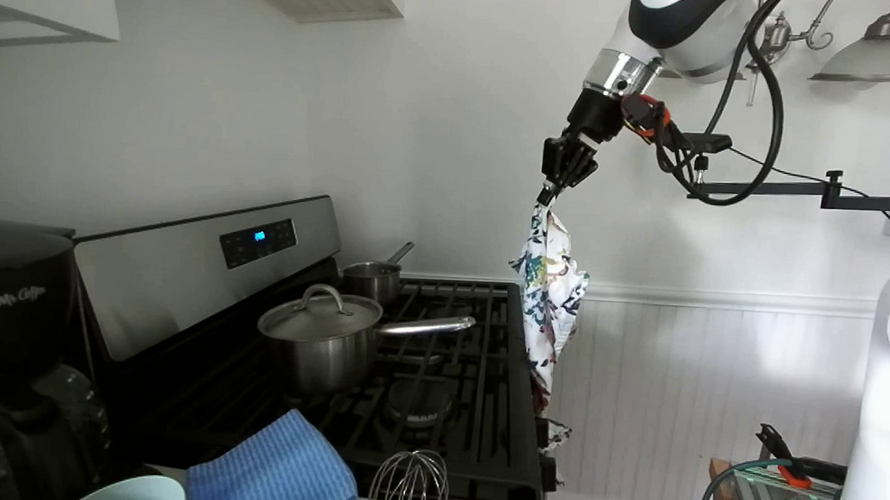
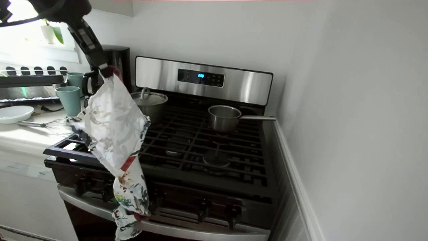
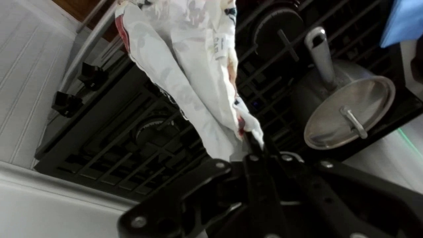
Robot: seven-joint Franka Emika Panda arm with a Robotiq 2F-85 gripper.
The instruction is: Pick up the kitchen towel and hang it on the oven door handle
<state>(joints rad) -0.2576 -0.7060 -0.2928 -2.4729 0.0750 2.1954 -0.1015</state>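
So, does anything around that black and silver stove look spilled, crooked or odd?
No spill or damage shows. At most, the white kitchen towel with its multicoloured print hangs crumpled and lopsided, pinched at its top by the black robot gripper; that seems normal for cloth held this way.

Both exterior views share the stove (image 2: 207, 182), from its side and front, the wrist view looking down.

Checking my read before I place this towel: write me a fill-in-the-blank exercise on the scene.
The gripper holds the towel at its ____, not its bottom.
In an exterior view, the towel hangs in ____ of the oven handle.
The stove carries ____ pots.
The ribbed cloth is ____.

Missing words: top; front; two; blue.
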